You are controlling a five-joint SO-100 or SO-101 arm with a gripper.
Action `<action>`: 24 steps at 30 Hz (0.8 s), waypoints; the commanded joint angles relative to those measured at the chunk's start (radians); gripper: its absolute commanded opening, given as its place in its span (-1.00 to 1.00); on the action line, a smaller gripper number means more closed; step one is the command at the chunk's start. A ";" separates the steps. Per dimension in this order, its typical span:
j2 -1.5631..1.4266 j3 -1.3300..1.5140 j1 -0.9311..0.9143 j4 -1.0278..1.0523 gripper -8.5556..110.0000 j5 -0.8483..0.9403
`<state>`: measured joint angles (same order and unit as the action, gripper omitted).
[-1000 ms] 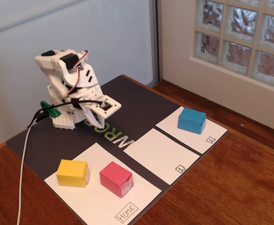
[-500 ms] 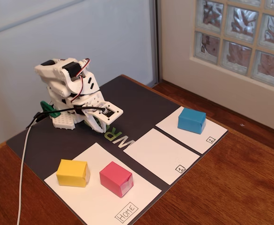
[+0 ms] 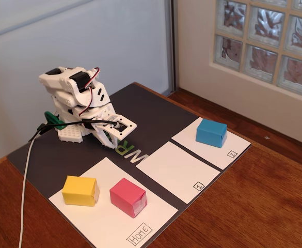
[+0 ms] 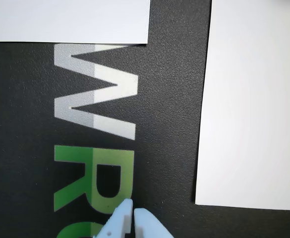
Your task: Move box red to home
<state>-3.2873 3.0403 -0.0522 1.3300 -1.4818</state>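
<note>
I see my pincer (image 4: 133,212) closed and empty, its tips together above the printed letters on the dark mat (image 3: 156,116). The box red (image 3: 128,197) already rests on home (image 3: 156,214), near the yellow box (image 3: 80,190).

Desk (image 3: 274,206) — reddish-brown wood, smooth, slight sheen. Mat (image 3: 156,111) — dark, matt, finely pebbled in the wrist view. Home (image 3: 101,225) — plain matt white paper. Box red (image 3: 127,197), yellow box (image 3: 80,190), blue box (image 3: 211,133) — paper-wrapped, matt. Hand (image 4: 133,212) — pale, smooth plastic. Window blocks (image 3: 267,39) — glossy rippled glass.
</note>
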 commanded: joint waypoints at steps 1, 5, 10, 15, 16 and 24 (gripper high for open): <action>-0.052 -0.003 0.008 0.034 -0.86 0.006; -0.052 -0.002 0.009 0.129 -0.86 -0.025; -0.052 -0.002 0.011 0.129 -0.86 -0.026; -0.052 -0.002 0.025 0.127 -0.86 -0.012; -0.052 -0.002 0.026 0.129 -0.86 -0.018; -0.052 -0.002 0.026 0.129 -0.86 -0.018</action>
<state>-3.2873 3.0388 -0.0353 1.3959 -1.5033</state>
